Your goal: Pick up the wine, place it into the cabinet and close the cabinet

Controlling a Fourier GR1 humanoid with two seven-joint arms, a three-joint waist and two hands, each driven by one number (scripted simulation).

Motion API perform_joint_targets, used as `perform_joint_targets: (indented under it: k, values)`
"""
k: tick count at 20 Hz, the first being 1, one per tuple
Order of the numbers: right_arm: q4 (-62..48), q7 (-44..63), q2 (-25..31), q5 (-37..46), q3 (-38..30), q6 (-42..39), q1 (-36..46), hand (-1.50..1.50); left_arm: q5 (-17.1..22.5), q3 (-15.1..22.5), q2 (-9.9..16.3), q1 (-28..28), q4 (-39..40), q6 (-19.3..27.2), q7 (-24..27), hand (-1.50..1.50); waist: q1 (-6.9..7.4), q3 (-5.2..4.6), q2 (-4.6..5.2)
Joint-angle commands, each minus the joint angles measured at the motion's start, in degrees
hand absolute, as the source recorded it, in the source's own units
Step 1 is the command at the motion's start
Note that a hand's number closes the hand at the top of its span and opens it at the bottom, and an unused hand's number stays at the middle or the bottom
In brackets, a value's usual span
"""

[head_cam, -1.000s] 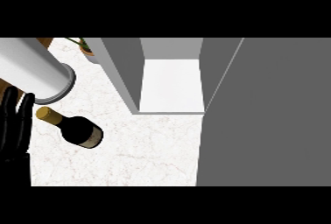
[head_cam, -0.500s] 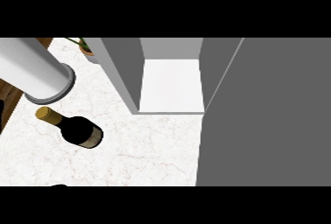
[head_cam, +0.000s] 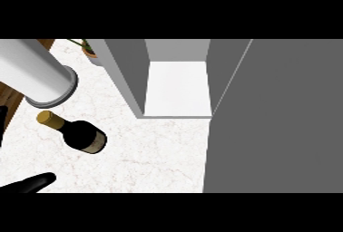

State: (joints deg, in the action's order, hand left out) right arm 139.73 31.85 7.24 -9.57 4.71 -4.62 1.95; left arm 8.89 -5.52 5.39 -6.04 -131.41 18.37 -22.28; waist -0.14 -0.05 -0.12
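Wine bottle (head_cam: 74, 133) stands untouched on the marbled worktop (head_cam: 154, 154), left of the open cabinet (head_cam: 178, 86). The grey cabinet door (head_cam: 275, 118) swings out over the right side. A grey-white cylinder stands upper left, just above the bottle. A potted plant (head_cam: 88, 49) sits by the cabinet's left wall. A black left hand (head_cam: 30, 185) pokes in bottom-left; finger spread cannot be told.

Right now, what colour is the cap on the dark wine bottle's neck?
Golden tan, on the dark wine bottle standing on the white marbled counter; head view.
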Motion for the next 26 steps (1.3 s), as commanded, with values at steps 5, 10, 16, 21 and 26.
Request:
perform_joint_targets:
  k: [5, 10, 16, 21, 26]
  values:
    - [10.44, 2.39, 0.34, -4.32, -0.61, -1.28, -5.77, -1.50, 5.28, -3.58, -0.68, -1.88, 9.13, -5.44, 6.09, -1.50, -0.25, 0.03, -0.01]
    - [12.76, 7.26, 0.31, -3.24, 0.07, 0.79, -2.45, -1.50, 5.85, -3.73, -1.73, -2.20, 15.74, -8.24, 11.18, -1.50, -0.34, -0.01, -0.04]
    - [9.14, 2.77, -0.80, -2.16, -0.69, -0.68, -3.87, -1.50, 5.99, -8.06, -2.18, -4.57, 23.10, -11.04, 21.36, -1.50, -0.08, 0.02, 0.00]
    - [9.80, 3.80, -0.05, -2.87, -2.09, -0.95, -2.92, -1.50, 3.19, -6.21, -4.40, -1.87, 31.48, -11.13, 27.26, -1.50, -0.31, 0.03, 0.05]
    - [11.89, 6.91, 1.15, -6.35, -4.37, -0.89, -1.67, -1.50, 6.15, -8.35, -3.20, -1.43, 35.17, -13.96, 28.53, -1.50, -0.27, 0.04, 0.02]
